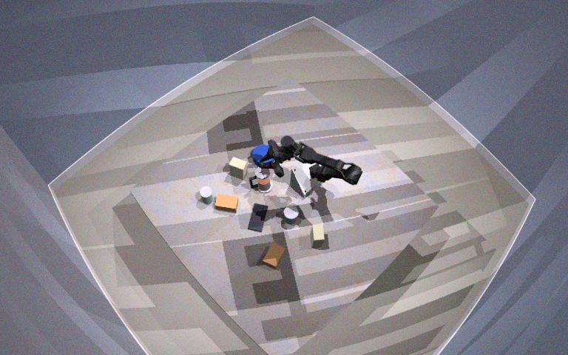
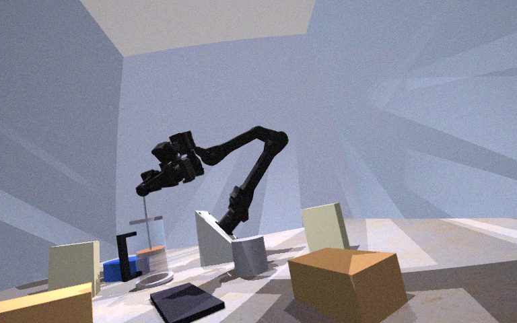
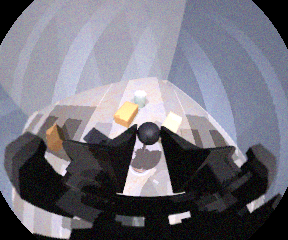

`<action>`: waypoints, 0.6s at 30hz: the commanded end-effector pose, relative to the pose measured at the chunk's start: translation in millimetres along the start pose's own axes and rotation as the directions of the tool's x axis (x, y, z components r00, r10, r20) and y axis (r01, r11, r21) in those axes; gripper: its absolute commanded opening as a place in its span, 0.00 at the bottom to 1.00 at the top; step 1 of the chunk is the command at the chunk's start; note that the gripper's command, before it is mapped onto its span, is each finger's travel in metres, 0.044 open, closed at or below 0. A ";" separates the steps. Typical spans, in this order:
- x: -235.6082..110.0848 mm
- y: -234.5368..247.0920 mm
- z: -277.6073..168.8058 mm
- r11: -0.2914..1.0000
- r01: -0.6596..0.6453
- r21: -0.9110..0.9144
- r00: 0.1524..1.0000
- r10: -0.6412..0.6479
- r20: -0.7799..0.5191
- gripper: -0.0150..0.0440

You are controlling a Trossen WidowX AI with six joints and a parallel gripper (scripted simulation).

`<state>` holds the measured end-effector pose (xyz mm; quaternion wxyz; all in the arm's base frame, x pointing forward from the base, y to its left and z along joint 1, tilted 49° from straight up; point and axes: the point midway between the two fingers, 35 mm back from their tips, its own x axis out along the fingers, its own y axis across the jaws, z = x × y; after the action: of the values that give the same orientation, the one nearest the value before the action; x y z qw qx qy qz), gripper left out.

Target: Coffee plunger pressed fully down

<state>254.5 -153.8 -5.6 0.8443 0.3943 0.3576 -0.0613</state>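
The coffee press is a clear cylinder with a grey lid, an orange-brown disc inside and a black handle. It leans a little to the left in the exterior view, and its white base ring looks tilted, its right side higher. The thin plunger rod stands well out above the lid. My gripper is shut on the round black plunger knob, which shows between the fingertips in the wrist view. The inside of the press is hidden in the wrist view.
A blue cylinder stands close behind the press. A pale block is beside it. A dark slab, orange blocks and a grey cylinder are nearby.
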 end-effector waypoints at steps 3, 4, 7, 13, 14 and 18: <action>10.4 -0.9 -26.7 0.999 0.004 0.031 0.999 -0.002 -0.050 0.46; 11.4 -0.7 -27.9 0.999 0.004 0.032 0.999 -0.002 -0.049 0.46; 14.3 0.0 -31.5 0.999 0.003 0.032 0.999 -0.002 -0.049 0.46; 21.6 1.8 -35.8 0.999 0.002 0.032 0.999 -0.001 -0.048 0.46; 22.5 2.0 -35.6 0.999 0.002 0.032 0.999 0.000 -0.048 0.46; 25.1 2.1 -33.8 0.999 0.001 0.032 0.999 0.000 -0.048 0.46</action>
<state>259.3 -136.1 -25.0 0.8435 0.3930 0.3607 -0.0629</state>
